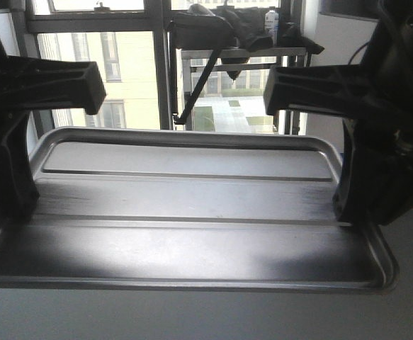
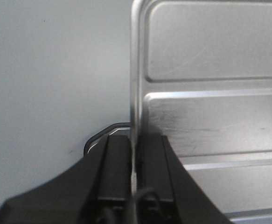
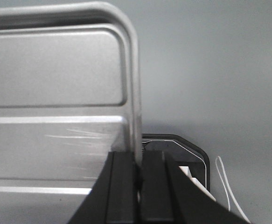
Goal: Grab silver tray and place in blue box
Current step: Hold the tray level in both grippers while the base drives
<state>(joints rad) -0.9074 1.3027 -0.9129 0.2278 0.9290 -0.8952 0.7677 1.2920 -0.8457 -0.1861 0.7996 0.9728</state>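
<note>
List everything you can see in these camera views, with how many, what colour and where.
tray: one, silver, middle of the front view, held at both short ends
floor: one, grey, below and around the tray
window: several panes, dark frames, behind the tray
stand: one, grey metal, by the window
bag or cloth: one, dark, on top of the stand
bottle: one, pale, on the stand
cord: one, white, on the floor to the right of the right gripper
rounded black piece: two, one just outside the tray's rim beside each gripper; unclear what they are
left gripper: one, black, shut on the tray's left rim
right gripper: one, black, shut on the tray's right rim
</note>
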